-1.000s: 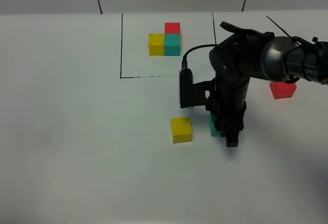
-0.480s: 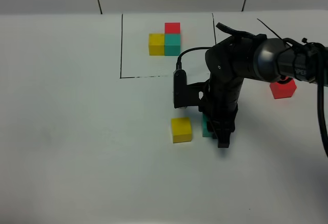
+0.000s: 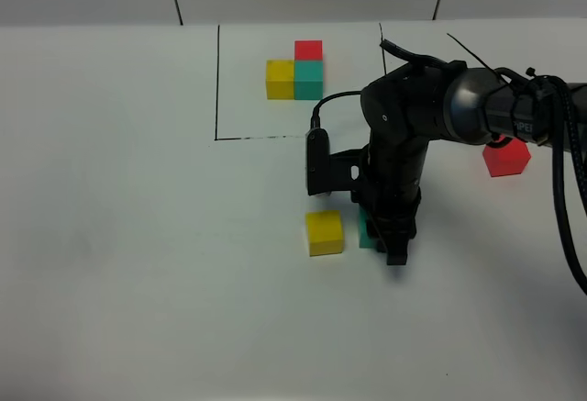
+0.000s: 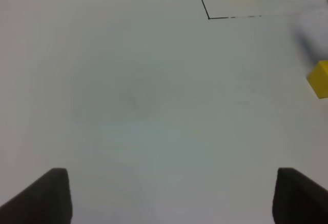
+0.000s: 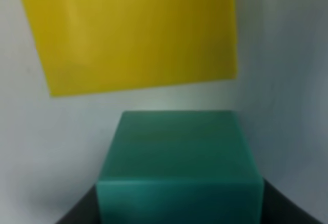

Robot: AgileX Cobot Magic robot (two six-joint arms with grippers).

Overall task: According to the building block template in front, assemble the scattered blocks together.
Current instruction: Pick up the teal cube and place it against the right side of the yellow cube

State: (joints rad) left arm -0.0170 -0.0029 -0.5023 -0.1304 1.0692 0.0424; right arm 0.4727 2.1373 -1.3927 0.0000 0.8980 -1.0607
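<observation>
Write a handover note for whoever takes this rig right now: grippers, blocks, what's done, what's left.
Left gripper: open, empty, over bare table.
Right gripper: shut, low, holding the teal block.
Yellow block: just left of teal in the high view, gap between them.
Red block: alone, far right.
Template: framed at the back, yellow left, teal right, red behind teal.
Done: nothing joined.
Left: push teal against yellow, set red behind teal.

Template (image 3: 296, 74) sits at back of table (image 3: 138, 236), inside line frame (image 3: 217, 80). 1st block (image 3: 325, 232) lies in front of it; 2nd block (image 3: 365, 234) just right of 1st, not touching, under R arm (image 3: 413, 116). 3rd block (image 3: 506, 156) well off to right.
</observation>
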